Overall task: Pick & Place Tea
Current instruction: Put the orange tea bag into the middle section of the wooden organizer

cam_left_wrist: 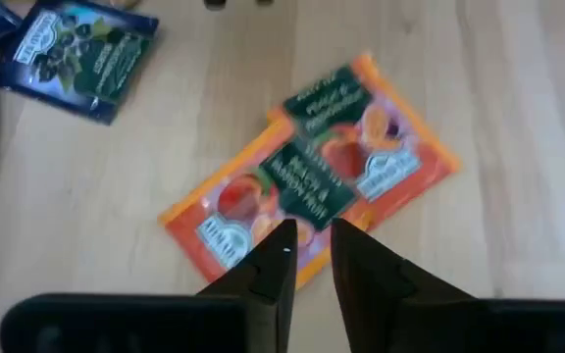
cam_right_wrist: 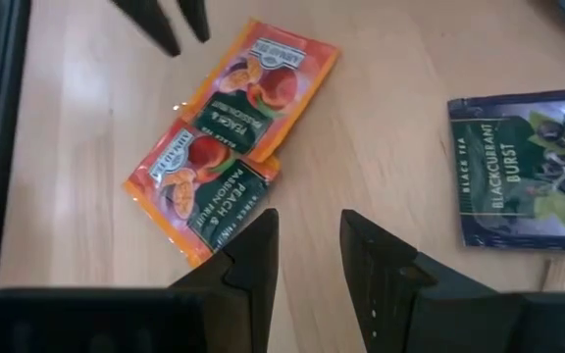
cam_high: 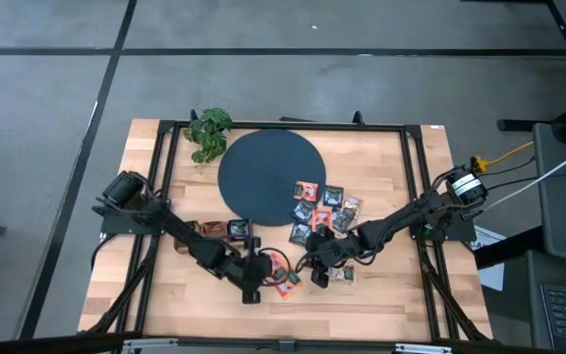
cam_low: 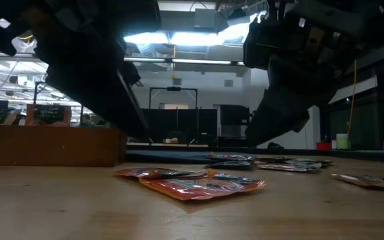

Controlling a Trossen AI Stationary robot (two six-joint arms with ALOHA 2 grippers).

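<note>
Here I saw both sets of fingers (cam_left_wrist: 310,257) (cam_right_wrist: 307,245) slightly parted, empty, above two overlapping orange sachets (cam_left_wrist: 312,176) on the worktop (cam_left_wrist: 498,78).

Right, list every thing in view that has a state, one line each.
left gripper: jaws a narrow gap apart, empty, over the near orange sachet.
right gripper: jaws apart, empty, above bare wood.
two orange sachets: flat on the table, overlapping, not held.
blackcurrant sachet: flat, label up.
dark disc: flat, a few sachets overlapping its edge.
wooden tray: on the table, holding sachets.
plant: by the disc's edge.
</note>
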